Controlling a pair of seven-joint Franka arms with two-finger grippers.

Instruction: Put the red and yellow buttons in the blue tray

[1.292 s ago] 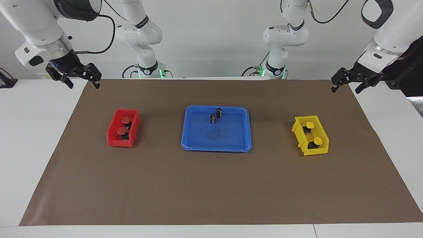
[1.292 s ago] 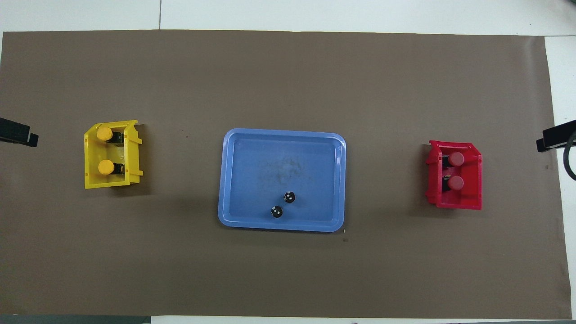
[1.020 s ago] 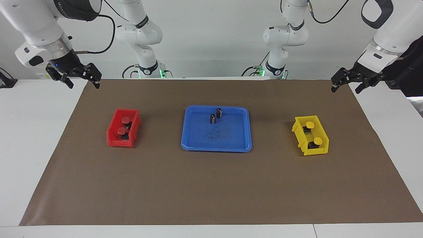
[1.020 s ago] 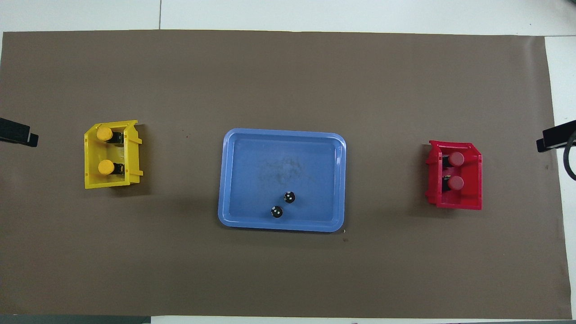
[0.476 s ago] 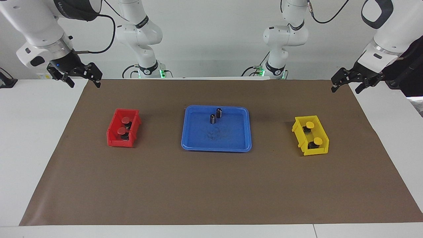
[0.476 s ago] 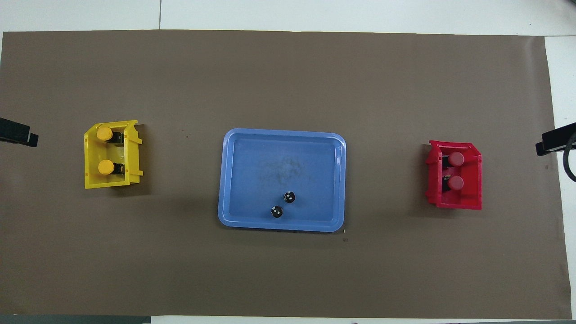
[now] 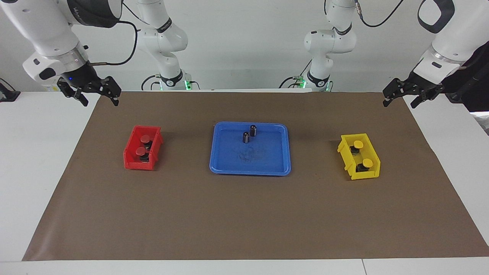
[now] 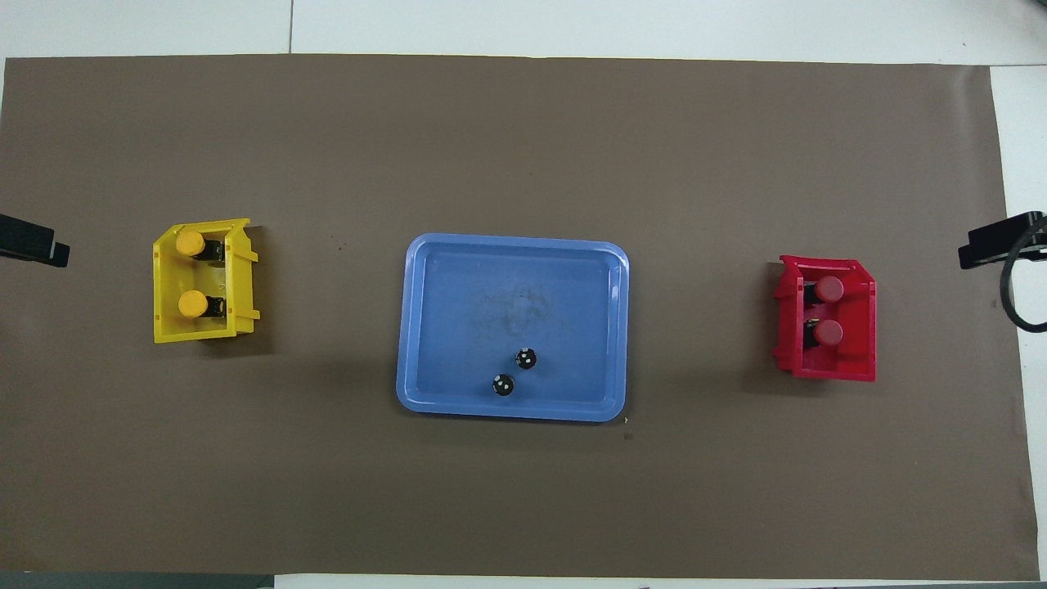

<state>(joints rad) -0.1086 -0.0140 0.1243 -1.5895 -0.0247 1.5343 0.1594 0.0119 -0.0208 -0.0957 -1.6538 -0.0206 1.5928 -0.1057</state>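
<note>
On the brown-covered desk (image 7: 244,214), the flat blue plastic tray (image 7: 267,160) sits centred, the red-capped buttons (image 7: 143,145) in the red bin (image 7: 131,156), the yellow-capped buttons (image 7: 363,154) in the yellow bin (image 7: 372,173). Right pincer (image 7: 98,97) and left pincer (image 7: 401,98) hang apart, empty, over the mat's left and right edges, near the middle of each.

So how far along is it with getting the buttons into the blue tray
Nothing is done yet. The blue tray holds only two dark cylinders. Both red buttons sit in the red bin, both yellow buttons in the yellow bin. The right pincer and left pincer are open and empty.
</note>
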